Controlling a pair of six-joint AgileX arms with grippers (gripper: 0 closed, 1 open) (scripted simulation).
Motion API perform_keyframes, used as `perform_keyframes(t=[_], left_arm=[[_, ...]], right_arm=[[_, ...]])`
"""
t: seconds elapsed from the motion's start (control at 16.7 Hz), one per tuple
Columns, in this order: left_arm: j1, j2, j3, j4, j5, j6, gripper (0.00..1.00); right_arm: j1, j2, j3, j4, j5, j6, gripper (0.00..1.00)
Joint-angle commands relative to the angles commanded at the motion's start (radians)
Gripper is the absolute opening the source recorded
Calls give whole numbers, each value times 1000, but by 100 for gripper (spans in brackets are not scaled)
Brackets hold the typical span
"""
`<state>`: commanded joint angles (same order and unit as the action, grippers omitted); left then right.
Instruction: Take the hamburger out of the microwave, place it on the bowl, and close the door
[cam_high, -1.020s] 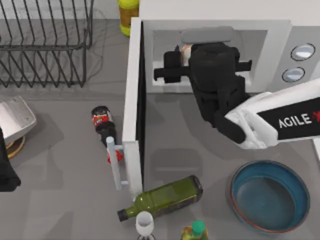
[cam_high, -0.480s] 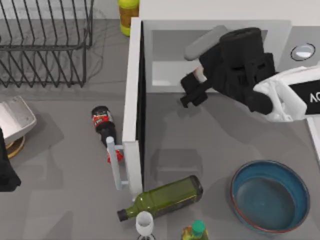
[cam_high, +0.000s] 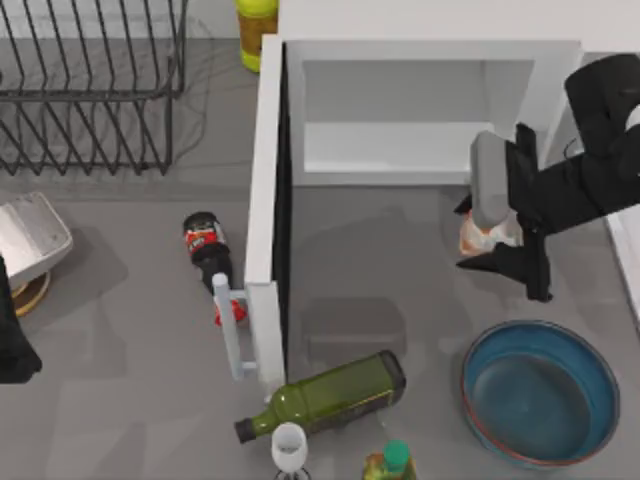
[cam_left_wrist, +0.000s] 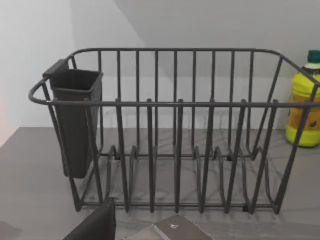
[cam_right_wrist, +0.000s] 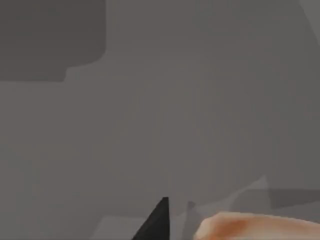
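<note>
Top view: the right tool (cam_high: 490, 240) is hanging over the grey surface (cam_high: 400, 270) on the right side, just in front of the microwave (cam_high: 420, 60), its fingers clamped on the hamburger (cam_high: 478, 236). The burger is showing as a small pale lump with orange edges, outside the oven cavity and apart from the bowl (cam_high: 540, 392), which is sitting nearer, at the right edge. The cavity is looking bare. The door (cam_high: 266, 210) is standing wide open, swung out to the left with its pale handle (cam_high: 228, 325) pointing left. So the taking out appears done; setting the burger on the bowl and shutting the door are both remaining. In the right wrist view, an orange-edged slice of the burger (cam_right_wrist: 255, 227) is peeking in. The left arm is sitting parked at the far left; whether its tool is apart or together I cannot tell.
</note>
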<state>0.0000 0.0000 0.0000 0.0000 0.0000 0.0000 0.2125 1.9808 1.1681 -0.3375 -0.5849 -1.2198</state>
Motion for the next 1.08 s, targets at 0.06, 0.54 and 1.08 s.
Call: perform_keyframes(t=[0.06,0.54,1.08], left_arm=[[0,0,0,0,0,0,100],[0,0,0,0,0,0,100],[0,0,0,0,0,0,100]], right_arm=[[-36,0,-10,-82,-75,-130,0],[-296,82,-174,-657,-524,-968,0],[-370,160,-244,-825,-617,-1184,0]])
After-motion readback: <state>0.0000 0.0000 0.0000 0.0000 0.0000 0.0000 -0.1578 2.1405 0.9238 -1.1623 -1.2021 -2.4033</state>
